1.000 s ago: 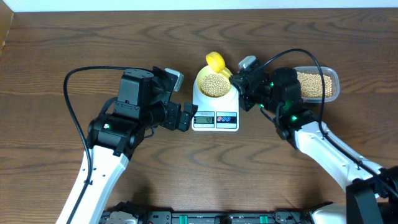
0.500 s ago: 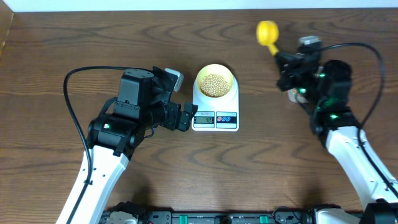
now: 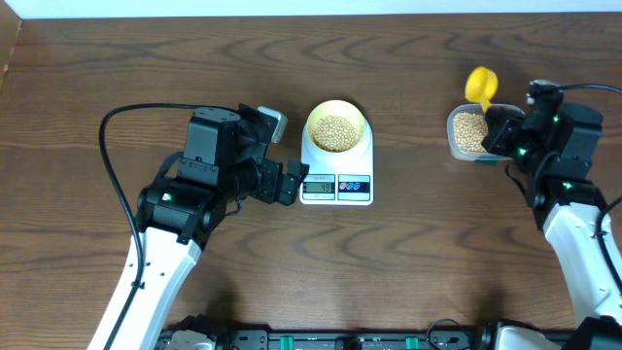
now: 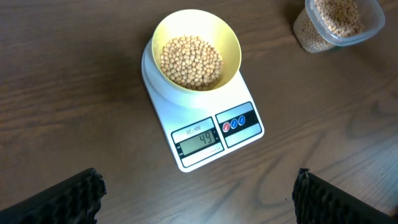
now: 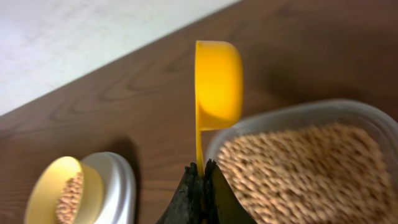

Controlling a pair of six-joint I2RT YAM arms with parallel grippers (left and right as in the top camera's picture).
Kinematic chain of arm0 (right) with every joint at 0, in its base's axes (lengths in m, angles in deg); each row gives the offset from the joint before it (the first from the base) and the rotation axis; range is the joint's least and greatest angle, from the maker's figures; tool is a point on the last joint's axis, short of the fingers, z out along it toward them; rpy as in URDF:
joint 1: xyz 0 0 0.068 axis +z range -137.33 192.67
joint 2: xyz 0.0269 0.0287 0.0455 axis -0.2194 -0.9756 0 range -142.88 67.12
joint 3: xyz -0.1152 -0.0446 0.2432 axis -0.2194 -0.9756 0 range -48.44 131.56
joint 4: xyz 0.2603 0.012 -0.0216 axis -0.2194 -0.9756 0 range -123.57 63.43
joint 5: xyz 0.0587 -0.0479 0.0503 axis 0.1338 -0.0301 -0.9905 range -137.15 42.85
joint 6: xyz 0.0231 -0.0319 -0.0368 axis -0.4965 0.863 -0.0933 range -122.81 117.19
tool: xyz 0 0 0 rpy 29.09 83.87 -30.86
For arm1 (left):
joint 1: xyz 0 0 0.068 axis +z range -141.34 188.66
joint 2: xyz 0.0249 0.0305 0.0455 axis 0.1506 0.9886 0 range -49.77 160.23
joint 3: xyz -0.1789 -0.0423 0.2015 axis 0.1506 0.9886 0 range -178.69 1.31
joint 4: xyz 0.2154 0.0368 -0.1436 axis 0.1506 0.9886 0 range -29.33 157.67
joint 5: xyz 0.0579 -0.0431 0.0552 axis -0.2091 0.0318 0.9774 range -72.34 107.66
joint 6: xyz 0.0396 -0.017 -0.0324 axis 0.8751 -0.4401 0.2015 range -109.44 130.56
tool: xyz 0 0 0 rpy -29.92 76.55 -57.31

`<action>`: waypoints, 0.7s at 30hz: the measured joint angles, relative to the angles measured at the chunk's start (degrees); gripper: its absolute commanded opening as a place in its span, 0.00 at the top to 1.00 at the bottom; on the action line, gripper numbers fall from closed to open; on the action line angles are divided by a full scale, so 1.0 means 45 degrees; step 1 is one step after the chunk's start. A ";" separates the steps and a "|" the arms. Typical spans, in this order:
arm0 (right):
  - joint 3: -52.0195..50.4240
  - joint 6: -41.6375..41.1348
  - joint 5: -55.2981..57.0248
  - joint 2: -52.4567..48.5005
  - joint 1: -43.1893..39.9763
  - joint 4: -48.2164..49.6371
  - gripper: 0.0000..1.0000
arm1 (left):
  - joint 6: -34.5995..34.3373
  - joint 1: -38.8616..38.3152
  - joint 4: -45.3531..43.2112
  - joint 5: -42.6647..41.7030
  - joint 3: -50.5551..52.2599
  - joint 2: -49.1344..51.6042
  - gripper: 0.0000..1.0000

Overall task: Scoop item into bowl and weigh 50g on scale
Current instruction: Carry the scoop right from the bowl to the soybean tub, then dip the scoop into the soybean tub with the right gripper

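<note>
Scale lies lengthwise front to back, display end nearest.

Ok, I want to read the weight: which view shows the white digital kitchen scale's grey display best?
Left wrist: the white digital scale faces it, its grey display legible. Overhead shows the display too small to read. Right wrist shows only the blurred platform edge, no display.

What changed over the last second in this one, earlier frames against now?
The right gripper, shut on the yellow scoop, swung from over the bowl off to the right; the scoop is now at the edge of the clear tub. Nothing was released or newly grasped. The left gripper stays open beside the scale; bowl, beans and scale have not moved.
</note>
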 measured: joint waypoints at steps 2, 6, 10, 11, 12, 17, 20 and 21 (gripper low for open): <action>0.0000 0.0194 0.0325 0.0000 -0.0126 -0.0651 0.99 | 0.0005 0.0000 0.0000 0.0000 0.0000 0.0000 0.01; -0.0015 0.1132 0.0763 0.0000 -0.0185 -0.1826 0.99 | 0.0000 0.0000 -0.0005 0.0000 0.0000 0.0000 0.01; -0.0015 0.1953 0.0889 0.0000 -0.0189 -0.2322 0.99 | 0.0000 0.0000 0.0000 0.0000 0.0000 0.0000 0.01; -0.0015 0.2098 0.0908 0.0000 -0.0189 -0.2399 0.99 | 0.0000 0.0000 0.0000 0.0000 0.0000 0.0000 0.01; -0.0015 0.2205 0.0937 0.0000 -0.0189 -0.2453 0.99 | 0.0000 0.0000 -0.0005 0.0000 0.0000 0.0000 0.01; -0.0015 0.2968 0.1195 0.0000 -0.0189 -0.2846 0.99 | 0.0005 0.0000 0.0000 0.0000 0.0000 0.0000 0.01; -0.0015 0.3220 0.1457 0.0000 -0.0189 -0.2866 0.99 | 0.0000 0.0000 0.0000 0.0000 0.0000 0.0000 0.01; -0.0015 0.3259 0.1491 0.0000 -0.0189 -0.2861 0.99 | 0.0005 0.0000 -0.0005 0.0000 0.0000 0.0000 0.01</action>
